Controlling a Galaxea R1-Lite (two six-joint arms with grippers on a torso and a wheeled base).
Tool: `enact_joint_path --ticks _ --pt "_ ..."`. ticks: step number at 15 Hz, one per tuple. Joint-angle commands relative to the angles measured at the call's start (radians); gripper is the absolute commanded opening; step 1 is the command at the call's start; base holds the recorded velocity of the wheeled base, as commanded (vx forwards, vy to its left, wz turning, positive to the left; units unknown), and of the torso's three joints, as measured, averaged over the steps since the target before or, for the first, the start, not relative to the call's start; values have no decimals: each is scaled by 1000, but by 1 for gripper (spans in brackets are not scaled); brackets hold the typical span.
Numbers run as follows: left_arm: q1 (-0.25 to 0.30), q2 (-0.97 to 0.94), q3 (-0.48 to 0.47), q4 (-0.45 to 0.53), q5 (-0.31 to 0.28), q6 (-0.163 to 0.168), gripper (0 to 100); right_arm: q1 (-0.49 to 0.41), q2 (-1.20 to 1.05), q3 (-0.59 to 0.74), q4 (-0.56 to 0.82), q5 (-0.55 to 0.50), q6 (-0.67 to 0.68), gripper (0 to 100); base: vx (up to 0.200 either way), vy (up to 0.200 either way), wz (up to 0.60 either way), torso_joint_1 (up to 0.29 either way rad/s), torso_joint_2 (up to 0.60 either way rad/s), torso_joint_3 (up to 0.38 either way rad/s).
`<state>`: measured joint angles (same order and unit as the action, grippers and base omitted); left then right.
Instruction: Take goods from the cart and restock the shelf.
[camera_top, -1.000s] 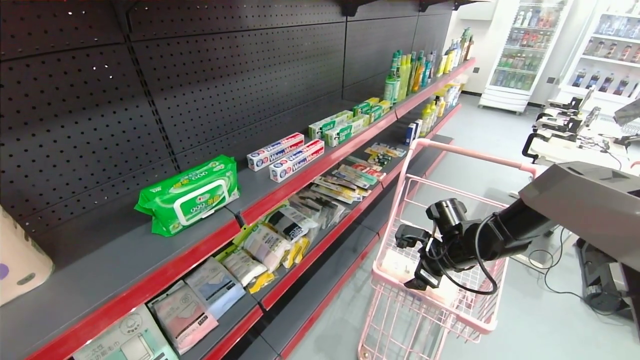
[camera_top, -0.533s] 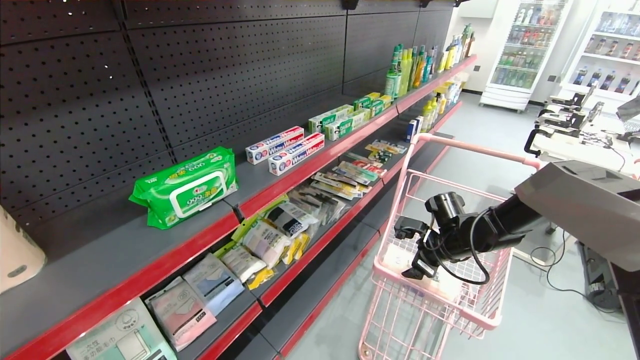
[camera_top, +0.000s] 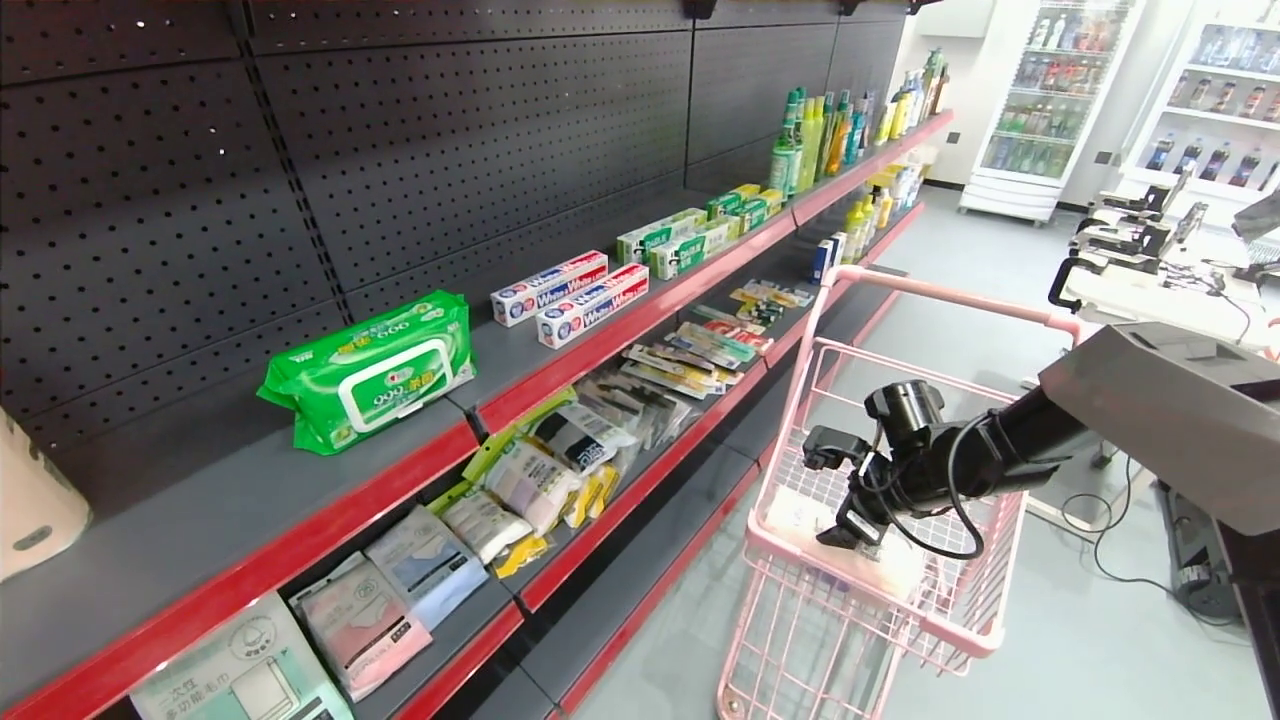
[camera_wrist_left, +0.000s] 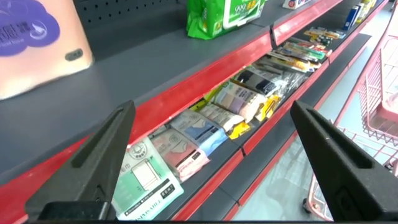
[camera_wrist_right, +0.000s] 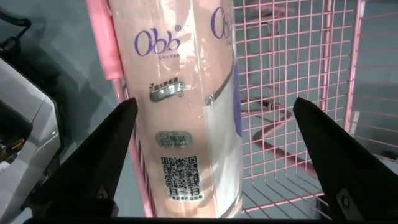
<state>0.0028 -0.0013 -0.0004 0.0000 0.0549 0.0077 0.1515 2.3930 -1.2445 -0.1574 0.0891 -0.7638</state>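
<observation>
Right wrist view is showing the peach pack (camera_wrist_right: 180, 124) lying in the pink cart (camera_wrist_right: 99, 37) against a rim bar, its long axis running between the fingers of the right gripper (camera_wrist_right: 212, 102), which is hanging released and touching nothing; both pack ends are getting cut off. The left gripper (camera_wrist_left: 211, 106) is gaping before the shelf (camera_wrist_left: 124, 68).

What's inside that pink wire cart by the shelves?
A pale peach plastic-wrapped pack lies in the pink wire cart, beside its side rail, below the open right gripper. Bare mesh shows beside it. Anything under the pack is covered.
</observation>
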Motion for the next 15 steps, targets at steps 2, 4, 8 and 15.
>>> enact_joint_path --ticks 2,4,8,15 --pt "0 1 0 0 0 0 100 -7 9 -23 -1 1 0 100 0 0 0 -159 332 183" --pt "0 1 0 0 0 0 100 -6 11 -33 -1 1 0 100 0 0 0 -141 344 190" --pt "0 1 0 0 0 0 100 -4 32 -53 -1 3 1 100 0 0 0 -105 248 133" --pt "0 1 0 0 0 0 100 -4 38 -81 1 3 3 100 0 0 0 0 0 0"
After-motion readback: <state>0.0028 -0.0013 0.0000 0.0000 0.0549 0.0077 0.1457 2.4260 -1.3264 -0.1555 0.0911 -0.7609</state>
